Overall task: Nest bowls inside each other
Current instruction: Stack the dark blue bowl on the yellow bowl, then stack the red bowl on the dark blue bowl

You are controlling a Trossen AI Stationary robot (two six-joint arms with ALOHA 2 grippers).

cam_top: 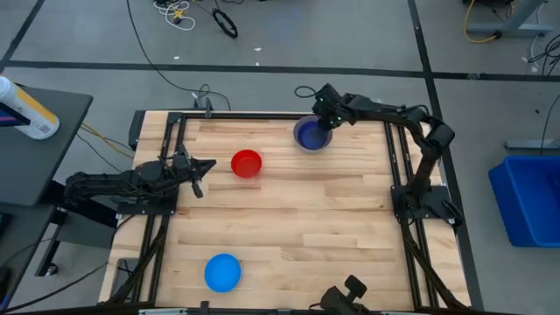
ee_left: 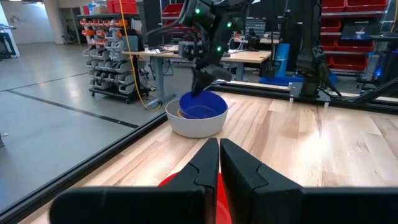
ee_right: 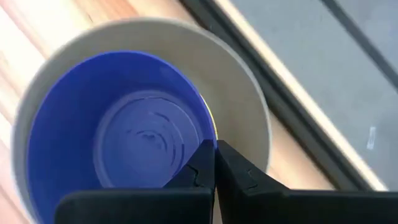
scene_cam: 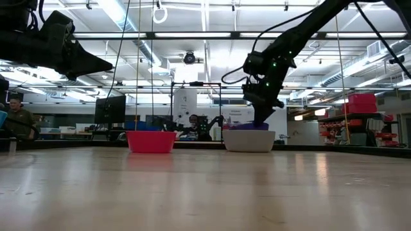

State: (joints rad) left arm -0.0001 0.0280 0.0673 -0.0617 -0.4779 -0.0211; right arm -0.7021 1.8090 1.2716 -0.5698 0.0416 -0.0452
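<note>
High view. Wooden plank bench (cam_top: 289,219), pale and smooth, inside a black frame. Right pincer (cam_top: 325,122), upper centre of frame, sits over the rim of the dark blue bowl (cam_top: 311,135), which is nested in the grey bowl; only a thin grey edge shows. Red bowl (cam_top: 247,164) stands alone left of centre, just beside the left pincer (cam_top: 198,166). Light blue bowl (cam_top: 222,272) lies at lower left, well apart from the rest, apparently upside down.

Low view. Red bowl (scene_cam: 151,141) and grey bowl (scene_cam: 249,140) stand level on the bench, the right arm reaching down into the stack.

Left wrist view. Left pincer (ee_left: 219,163) nearly closed, holding nothing, red plastic just under its tips. Grey bowl (ee_left: 196,121) is matt, thick-walled, rounded.

Right wrist view. Right pincer (ee_right: 215,163) closed tight, at the blue rim; whether it pinches the wall cannot be told. Blue interior is glossy with moulded rings; a yellow sliver (ee_right: 213,127) shows between blue and grey.

Risks, judged: a lift with the tips caught on the rim could drag the light stack over; slick plastic could slip; the dome-up light blue bowl offers little edge to grasp.
</note>
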